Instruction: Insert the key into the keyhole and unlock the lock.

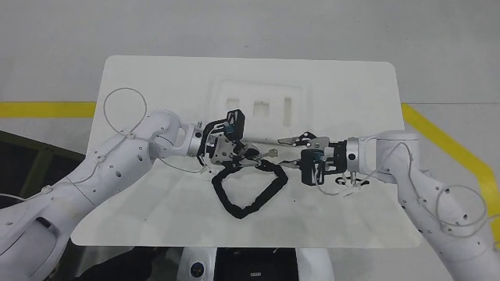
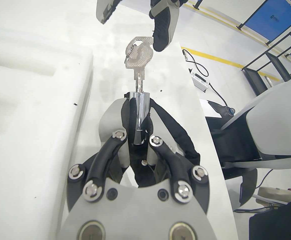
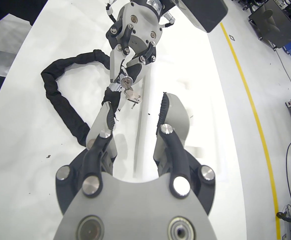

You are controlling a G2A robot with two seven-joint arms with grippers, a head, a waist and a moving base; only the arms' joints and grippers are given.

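White table (image 1: 156, 86), foam tray (image 1: 258, 101) toward the frame's top. At centre, the key (image 2: 139, 56) sits partly in the lock (image 2: 140, 116), which the left gripper (image 3: 126, 76) pinches. The right gripper (image 3: 136, 108) is spread, one pad (image 2: 163, 31) at the key's head. We fear an off-centre grab bending the key, or chain (image 1: 234, 199) drag twisting the lock.

1. The lock (image 2: 141, 121) sits in the left gripper (image 2: 137, 102), above the worktop (image 1: 351, 86).
2. The key (image 2: 139, 56) stands in its keyhole, with the right gripper (image 3: 136, 106) just beside it.
3. The chain (image 1: 250, 191) lies on the worktop nearer the robot, and the foam tray (image 1: 258, 101) lies behind.
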